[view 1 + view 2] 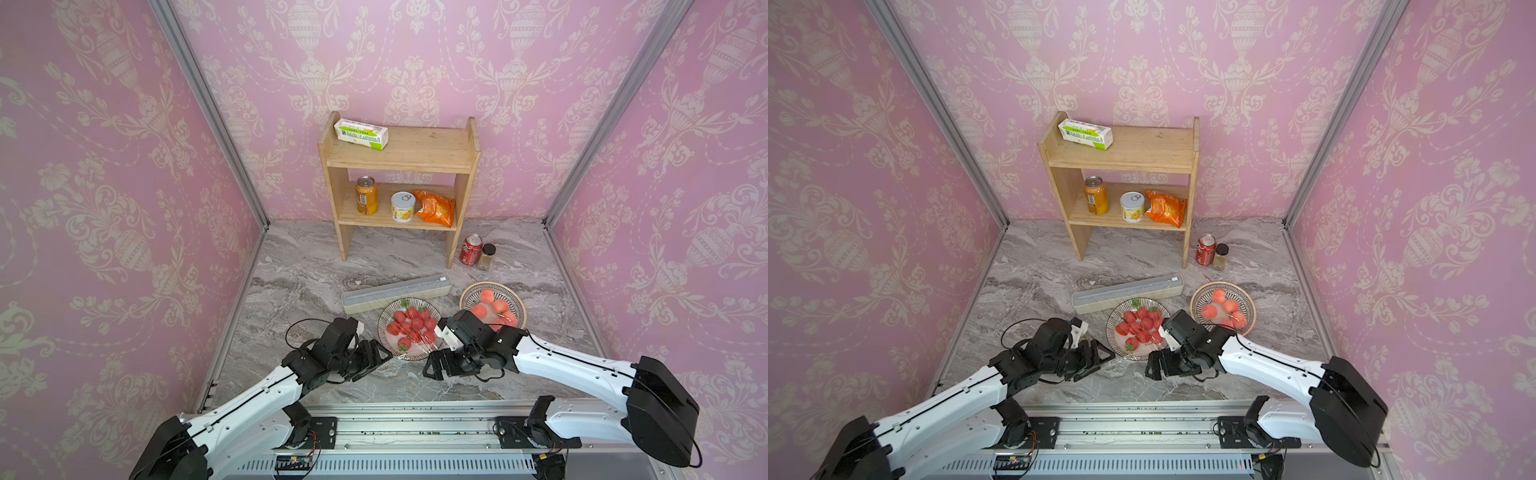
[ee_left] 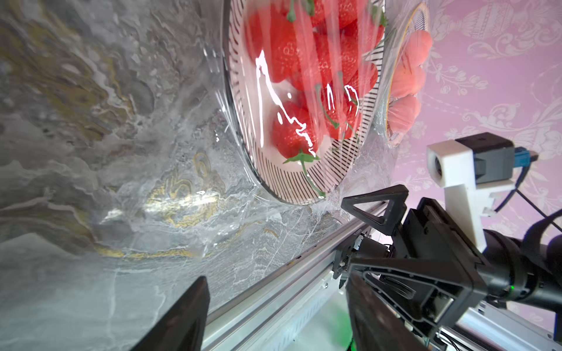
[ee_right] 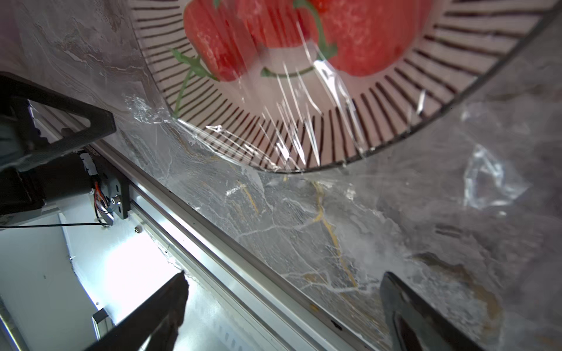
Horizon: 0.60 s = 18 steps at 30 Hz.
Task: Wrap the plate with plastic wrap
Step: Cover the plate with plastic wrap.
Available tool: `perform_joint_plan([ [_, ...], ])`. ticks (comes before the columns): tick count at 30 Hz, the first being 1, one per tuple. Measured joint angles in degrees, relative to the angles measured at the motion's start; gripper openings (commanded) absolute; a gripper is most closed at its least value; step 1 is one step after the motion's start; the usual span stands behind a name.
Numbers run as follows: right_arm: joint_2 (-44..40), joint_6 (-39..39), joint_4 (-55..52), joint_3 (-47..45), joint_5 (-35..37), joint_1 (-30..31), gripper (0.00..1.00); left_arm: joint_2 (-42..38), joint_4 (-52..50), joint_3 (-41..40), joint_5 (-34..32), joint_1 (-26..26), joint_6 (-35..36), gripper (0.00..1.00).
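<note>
— What do the walls look like?
— Pink wallpaper (image 1: 104, 166) with a cream urn-and-flower damask on three sides, joined by aluminium corner posts (image 1: 213, 116).
— And below?
— A grey marble-veined surface (image 1: 299, 266). A pale wooden two-tier shelf unit (image 1: 415, 153) stands on it against the back wall (image 1: 415, 62).
— Light?
— Bright and even.

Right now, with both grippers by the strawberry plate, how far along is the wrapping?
Done: plastic wrap is stretched over the strawberry plate, its loose edge spilling past the near rim onto the table. In hand: nothing; the left gripper and right gripper are both open beside that rim. Left: probably tucking the loose film under the plate's edge.
</note>
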Motion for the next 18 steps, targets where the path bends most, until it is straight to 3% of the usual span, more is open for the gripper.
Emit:
perform_joint_plan([
  [7,2.3,8.2,9.5,-1.0,-0.9,-0.1,1.00,5.5,12.3,-2.4,1.5,-1.2,-9.4,0.86],
  [18,3.9,12.6,15.0,-2.5,0.7,-3.4,1.00,12.0,23.6,-4.5,0.4,-1.4,-14.0,0.94],
])
